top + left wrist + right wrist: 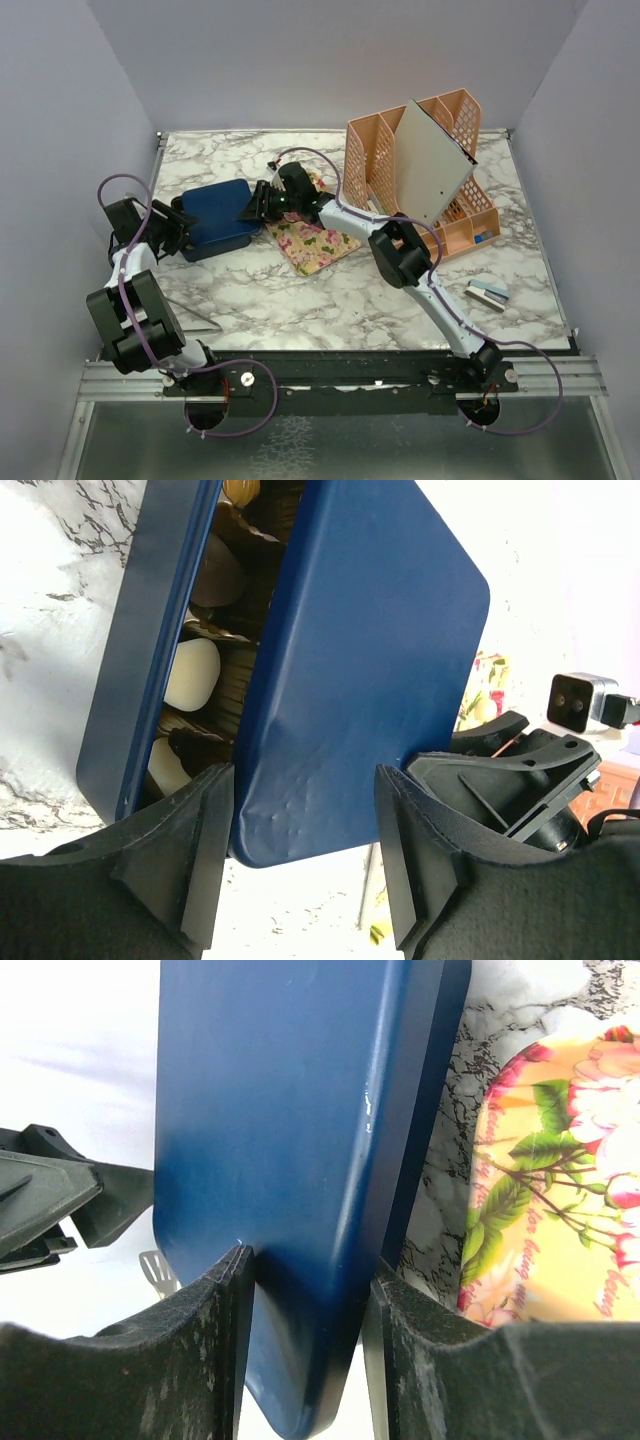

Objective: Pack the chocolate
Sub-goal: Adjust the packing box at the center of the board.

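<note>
The chocolate [192, 673], cream and dark brown pieces, shows through a gap between the dark blue box base [150, 630] and its tilted blue lid [370, 650]. The box [215, 215] lies at the left of the table. My left gripper [180, 228] is at its left end. There the lid's near corner sits between the open jaws of the left gripper [305, 780]. My right gripper [250, 205] is at the box's right end. In the right wrist view the right gripper [308, 1260] presses both pads on the lid [280, 1110] and base [425, 1110].
A floral tray [315, 240] lies just right of the box, under the right arm. To the right of it stands an orange desk organizer [372, 165] with a grey board [430, 160] leaning in it. A small blue and white object [487, 292] lies at the front right.
</note>
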